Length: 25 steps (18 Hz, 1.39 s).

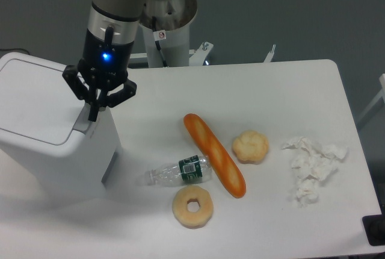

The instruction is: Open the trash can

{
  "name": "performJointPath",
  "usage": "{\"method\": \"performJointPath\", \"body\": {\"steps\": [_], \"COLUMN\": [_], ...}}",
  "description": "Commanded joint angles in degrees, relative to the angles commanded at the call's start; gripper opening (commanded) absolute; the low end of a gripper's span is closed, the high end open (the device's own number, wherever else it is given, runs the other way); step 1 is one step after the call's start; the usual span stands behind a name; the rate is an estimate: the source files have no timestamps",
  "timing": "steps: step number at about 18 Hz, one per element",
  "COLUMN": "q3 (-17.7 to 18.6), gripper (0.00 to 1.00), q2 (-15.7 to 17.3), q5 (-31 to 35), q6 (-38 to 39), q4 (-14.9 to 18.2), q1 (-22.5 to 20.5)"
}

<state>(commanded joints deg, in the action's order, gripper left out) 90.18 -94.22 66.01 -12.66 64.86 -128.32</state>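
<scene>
The trash can [42, 126] is a large boxy white bin at the table's left edge, with its flat lid down and a grey push tab [86, 120] on its right rim. My gripper [93, 114] points down at a slant with its fingers closed together. The fingertips are right over the grey tab, at or just above it; I cannot tell whether they touch it. The gripper holds nothing.
On the white table [271, 90] lie a clear plastic bottle [178, 171], a long bread loaf [215, 155], a ring doughnut [192, 206], a round bun [250, 146] and crumpled white tissue [313, 167]. The arm's base [168, 27] stands behind the table.
</scene>
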Motion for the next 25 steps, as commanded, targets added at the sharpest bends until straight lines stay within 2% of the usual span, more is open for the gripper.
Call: {"method": "performJointPath", "body": {"steps": [8, 16, 17, 18, 20, 21, 22, 25], "q3": [1.1, 0.4, 0.2, -0.3, -1.4, -1.8, -2.1, -2.8], "gripper": [0.03, 0.04, 0.10, 0.24, 0.68, 0.86, 0.98, 1.00], "q2": [-0.2, 0.5, 0.4, 0.4, 0.3, 0.1, -0.2, -1.6], "q5": [0.2, -0.1, -0.3, -0.7, -1.3, -1.1, -1.1, -1.1], "q6": [-0.1, -0.1, -0.1, -0.2, -0.6, -0.9, -0.7, -3.2], "q4": [-0.1, -0.1, -0.1, -0.1, -0.1, -0.3, -0.4, -1.8], "q1": [0.0, -0.1, -0.1, -0.1, -0.5, -0.7, -1.1, -5.2]}}
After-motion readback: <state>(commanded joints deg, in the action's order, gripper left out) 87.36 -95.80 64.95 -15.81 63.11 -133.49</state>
